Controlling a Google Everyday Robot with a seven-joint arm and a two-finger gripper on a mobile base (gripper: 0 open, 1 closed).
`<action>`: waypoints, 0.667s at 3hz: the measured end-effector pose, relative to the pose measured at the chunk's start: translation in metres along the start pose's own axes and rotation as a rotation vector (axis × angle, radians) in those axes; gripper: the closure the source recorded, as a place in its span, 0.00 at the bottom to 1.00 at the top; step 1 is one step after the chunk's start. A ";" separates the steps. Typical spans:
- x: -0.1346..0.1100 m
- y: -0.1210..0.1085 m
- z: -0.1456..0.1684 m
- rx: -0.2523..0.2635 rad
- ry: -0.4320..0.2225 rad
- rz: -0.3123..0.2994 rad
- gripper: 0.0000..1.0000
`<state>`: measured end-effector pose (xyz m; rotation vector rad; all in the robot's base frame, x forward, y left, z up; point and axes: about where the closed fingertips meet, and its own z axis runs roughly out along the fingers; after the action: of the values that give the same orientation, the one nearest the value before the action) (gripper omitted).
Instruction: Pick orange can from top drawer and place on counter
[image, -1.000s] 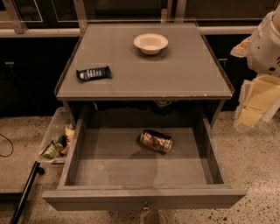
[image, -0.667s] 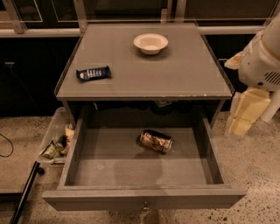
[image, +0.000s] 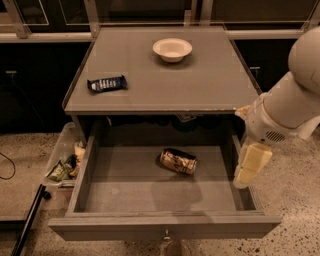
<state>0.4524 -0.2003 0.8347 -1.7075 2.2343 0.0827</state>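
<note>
Over the right wall of the top drawer (image: 165, 226): end effector (image: 251, 164), pale and blocky, hanging low from the fat white arm (image: 292, 102). Spread or pressed together? Cannot tell from here. Not on the can yet. Was higher up and farther right a moment ago, out beside the cabinet; now slid left and dipped down to the drawer's edge. Looks like the start of reaching in. Inside, near the middle of the drawer floor: orange can (image: 178, 161), lying on its side, a bit dented, well apart from the end effector. Has not budged at all. Up above, on the counter (image: 200, 82): white bowl (image: 172, 49) at the back, dark snack bar wrapper (image: 107, 83) on the left. Still to do: go left, go down, grab, lift, set down on top.
</note>
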 end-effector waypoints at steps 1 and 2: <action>0.002 -0.003 0.050 -0.018 -0.049 -0.035 0.00; -0.002 -0.007 0.093 -0.046 -0.083 -0.053 0.00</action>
<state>0.4796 -0.1777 0.7488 -1.7534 2.1418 0.1902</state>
